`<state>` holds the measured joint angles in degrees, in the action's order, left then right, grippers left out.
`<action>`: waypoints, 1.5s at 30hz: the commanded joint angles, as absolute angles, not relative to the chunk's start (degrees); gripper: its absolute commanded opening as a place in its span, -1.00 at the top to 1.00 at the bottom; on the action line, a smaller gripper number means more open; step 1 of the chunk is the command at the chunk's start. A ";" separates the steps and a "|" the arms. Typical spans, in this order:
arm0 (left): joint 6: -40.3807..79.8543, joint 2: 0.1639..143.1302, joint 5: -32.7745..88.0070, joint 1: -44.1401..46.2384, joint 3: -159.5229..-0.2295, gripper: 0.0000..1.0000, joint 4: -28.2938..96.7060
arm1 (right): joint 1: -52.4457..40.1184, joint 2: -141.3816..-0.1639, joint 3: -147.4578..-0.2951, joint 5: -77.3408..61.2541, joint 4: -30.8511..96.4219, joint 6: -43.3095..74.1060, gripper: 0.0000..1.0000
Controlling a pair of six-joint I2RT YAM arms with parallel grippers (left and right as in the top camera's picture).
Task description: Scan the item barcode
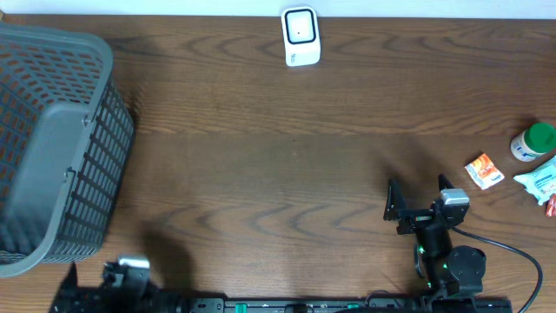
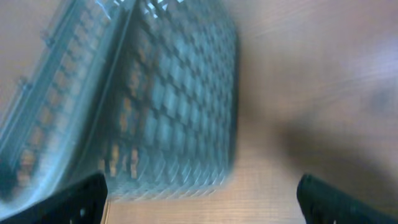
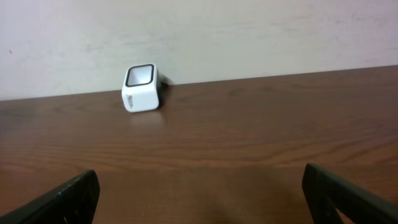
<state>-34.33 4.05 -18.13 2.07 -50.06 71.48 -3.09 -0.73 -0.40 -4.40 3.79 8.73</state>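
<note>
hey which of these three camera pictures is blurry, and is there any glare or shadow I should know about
Left wrist view: blurry all over, the basket smeared and its mesh soft. Right wrist view: sharp, the scanner crisp, with a faint reflection under it on the table. Overhead view: sharp, even light, no strong glare, a soft shadow on the wood just right of the basket.

basket [image 1: 54, 148] L | scanner [image 1: 301, 36] back ctr | bottle [image 1: 532, 141], packet [image 1: 484, 170], pouch [image 1: 540, 179] (?) far R
</note>
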 commanded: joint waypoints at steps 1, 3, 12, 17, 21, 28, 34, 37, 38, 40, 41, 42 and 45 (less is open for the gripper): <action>-32.56 3.79 -8.27 1.83 -50.46 -0.96 62.13 | -3.42 -0.38 -0.32 -3.92 4.03 9.39 -0.98; -28.23 3.79 -3.22 1.83 -50.35 -0.96 57.34 | -3.42 -0.38 -0.32 -3.92 4.03 9.39 -0.98; -4.84 0.67 -0.16 -0.64 -36.27 -0.96 40.10 | -3.42 -0.38 -0.32 -3.92 4.03 9.39 -0.99; -3.97 0.10 -0.03 -2.61 -25.71 -0.96 28.95 | -3.42 -0.38 -0.32 -3.92 4.03 9.37 -0.99; -3.92 0.12 0.01 -4.19 -17.89 -0.96 23.14 | -3.42 -0.38 -0.32 -3.92 4.03 9.37 -0.99; -1.23 0.12 0.01 -4.45 -8.51 -0.96 16.78 | -3.42 -0.38 -0.32 -3.92 4.03 9.39 -0.99; 2.28 0.10 -0.05 -4.43 -3.95 -0.96 12.53 | -3.42 -0.38 -0.32 -3.92 4.03 9.39 -0.98; 6.96 0.10 -2.04 -4.43 -3.86 -0.96 12.53 | -3.42 -0.38 -0.32 -3.92 4.03 9.37 -0.99; 11.27 0.10 -3.62 -4.43 -3.86 -0.96 12.36 | -3.42 -0.38 -0.32 -3.92 4.03 9.37 -0.98; 20.29 0.10 -7.70 -4.43 -3.84 -0.96 12.29 | -3.42 -0.38 -0.32 -3.92 4.03 9.39 -0.99; 21.89 0.10 -8.86 -4.43 -3.81 -0.96 12.25 | -3.42 -0.38 -0.32 -3.92 4.03 9.39 -0.99; 21.91 0.10 -10.22 -4.38 -3.79 -0.96 12.08 | -3.42 -0.38 -0.32 -3.92 4.03 9.39 -0.99; 21.52 0.10 -12.56 -3.75 -3.53 -0.96 11.11 | -3.42 -0.38 -0.32 -3.92 4.03 9.37 -0.98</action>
